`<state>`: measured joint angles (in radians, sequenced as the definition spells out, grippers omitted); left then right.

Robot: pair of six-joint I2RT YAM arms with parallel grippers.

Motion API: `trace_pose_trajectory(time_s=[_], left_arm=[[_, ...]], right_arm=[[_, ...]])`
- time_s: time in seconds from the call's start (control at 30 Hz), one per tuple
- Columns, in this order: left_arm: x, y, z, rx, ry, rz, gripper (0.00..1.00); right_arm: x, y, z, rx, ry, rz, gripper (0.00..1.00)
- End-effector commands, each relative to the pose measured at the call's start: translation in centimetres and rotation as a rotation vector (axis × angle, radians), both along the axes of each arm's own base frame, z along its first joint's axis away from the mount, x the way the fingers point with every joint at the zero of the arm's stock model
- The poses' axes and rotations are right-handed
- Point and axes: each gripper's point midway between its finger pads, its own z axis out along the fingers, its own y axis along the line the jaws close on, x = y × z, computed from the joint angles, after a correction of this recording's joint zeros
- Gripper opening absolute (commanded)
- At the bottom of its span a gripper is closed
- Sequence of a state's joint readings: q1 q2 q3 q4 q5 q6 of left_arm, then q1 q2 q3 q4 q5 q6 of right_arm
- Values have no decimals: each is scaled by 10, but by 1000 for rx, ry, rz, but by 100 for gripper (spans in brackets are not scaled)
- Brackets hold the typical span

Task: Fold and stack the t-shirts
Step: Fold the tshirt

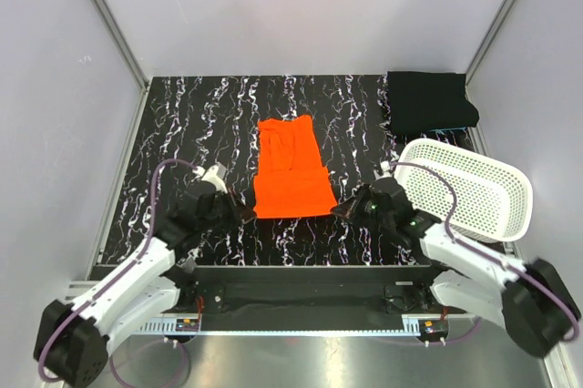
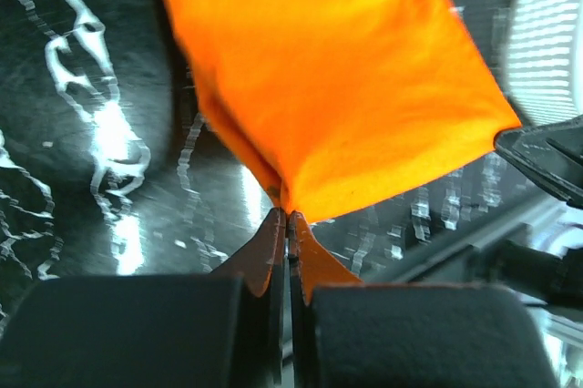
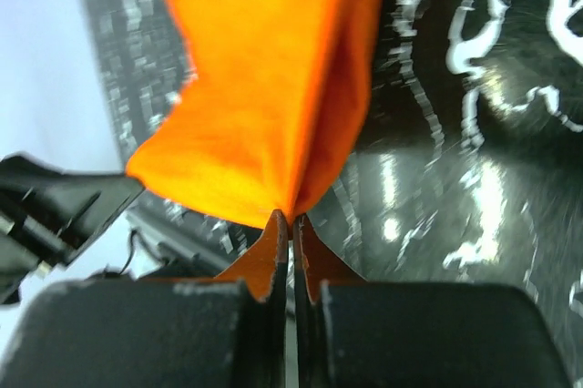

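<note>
Black marbled worktop [image 1: 182, 115], with the white basket [image 1: 474, 188] at its 4 o'clock edge. The orange shirt [image 1: 290, 169] lies folded at centre and the black shirt [image 1: 430, 101] sits folded at 1 o'clock. The left tool [image 2: 288, 222] pinches the orange shirt's 7 o'clock corner; the right tool [image 3: 291, 222] clamps its 5 o'clock corner.

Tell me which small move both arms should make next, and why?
Probably raise both grippers together and carry the near edge toward the far end. The left gripper and right gripper are each shut on a near corner of the orange t-shirt, whose near end is already lifted, so it looks ready for a half fold.
</note>
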<state>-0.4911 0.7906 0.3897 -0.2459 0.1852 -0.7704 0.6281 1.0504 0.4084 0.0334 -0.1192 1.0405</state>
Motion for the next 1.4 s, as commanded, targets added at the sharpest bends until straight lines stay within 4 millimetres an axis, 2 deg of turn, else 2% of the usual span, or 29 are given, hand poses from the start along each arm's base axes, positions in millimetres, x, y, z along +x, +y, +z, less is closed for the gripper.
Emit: trace_pose_trajectory(time_s=[0.0,0.07,0.13,0.33,0.4,0.43,0.5,0.53,0.6,0.63,0.7,0.73,0.8,0.83,0.87,0.9,0.93,0.97,1.0,1.03,1.07,1.1,1.13,1.17,1.2,1.23,1.27,1.33,1.37], left_arm=[[-6,-3,32,-28,-27,-6,0],[-11,-10,45,-61,-38,-30,0],[-10,-13,60,-83,-68,-35,0],[10,-13,80,-37,-122,-15,0],[19,-15,78,7,-121,-20,0],[29,-14,91,26,-163,-6,0],[44,-12,91,65,-159,16,0],[53,-13,105,66,-191,21,0],[71,-10,104,85,-174,43,0],[80,-13,116,68,-190,42,0],[101,-8,115,70,-173,66,0],[109,-11,128,44,-190,57,0],[130,-5,127,46,-179,82,0],[140,-7,139,28,-200,76,0],[154,-4,131,31,-178,85,0],[163,-5,132,27,-174,80,0],[172,-10,146,5,-197,52,0],[186,-10,134,13,-164,49,0],[194,-12,134,12,-163,44,0],[206,-15,146,3,-195,29,0],[219,-15,128,14,-157,27,0],[227,-15,124,16,-149,26,0],[238,-19,132,2,-167,10,0],[251,-18,112,7,-130,10,0],[260,-18,106,8,-121,11,0],[271,-20,113,-1,-140,-4,0],[283,-18,92,10,-104,2,0],[302,-16,92,6,-117,8,0],[311,-17,71,7,-84,2,1]], right_arm=[[-18,-22,18,-97,-22,12,0],[-22,-21,39,-59,-63,25,0],[-24,-21,48,-39,-74,31,0],[-12,-21,61,-86,-120,30,0],[-2,-22,61,-130,-140,21,0],[3,-21,72,-133,-164,16,0],[16,-23,73,-189,-192,9,0],[24,-20,88,-189,-225,4,0],[40,-22,87,-251,-237,1,0],[51,-19,102,-248,-267,-3,0],[66,-15,100,-278,-260,24,0],[80,-16,116,-269,-289,11,0],[96,-8,111,-290,-280,66,0],[112,-10,126,-274,-302,51,0],[119,-5,117,-273,-274,83,0],[128,-6,118,-269,-271,80,0],[140,-7,129,-253,-287,71,0],[151,-7,117,-266,-258,78,0],[158,-7,117,-263,-255,82,0],[168,-2,127,-241,-271,94,0],[180,-4,112,-253,-240,96,0],[187,-3,109,-253,-234,102,0],[197,0,116,-239,-249,109,0],[208,-1,98,-246,-212,111,1],[215,-2,93,-245,-202,113,1],[225,0,97,-232,-211,116,1],[234,0,77,-241,-177,118,1],[252,-1,75,-233,-178,114,3],[261,-1,52,-240,-139,119,3]])
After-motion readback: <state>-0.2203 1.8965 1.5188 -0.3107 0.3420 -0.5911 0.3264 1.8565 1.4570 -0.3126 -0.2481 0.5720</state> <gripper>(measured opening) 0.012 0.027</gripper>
